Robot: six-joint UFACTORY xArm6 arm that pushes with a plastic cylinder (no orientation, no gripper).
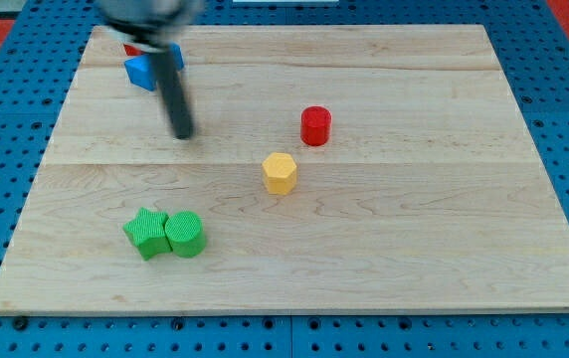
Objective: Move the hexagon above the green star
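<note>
The yellow hexagon (280, 172) lies near the board's middle. The green star (146, 233) lies at the lower left, touching a green round block (185, 235) on its right. My tip (183, 135) is moving low over the board at the upper left, about a hundred pixels left of and a little above the hexagon, and well above the green star. The rod rises from the tip toward the view's top, blurred.
A red cylinder (315, 126) stands up and right of the hexagon. A blue block (145, 71) lies at the upper left, partly behind the rod, with a red block (131, 49) just above it, mostly hidden. The wooden board (414, 249) ends at a blue pegboard surround.
</note>
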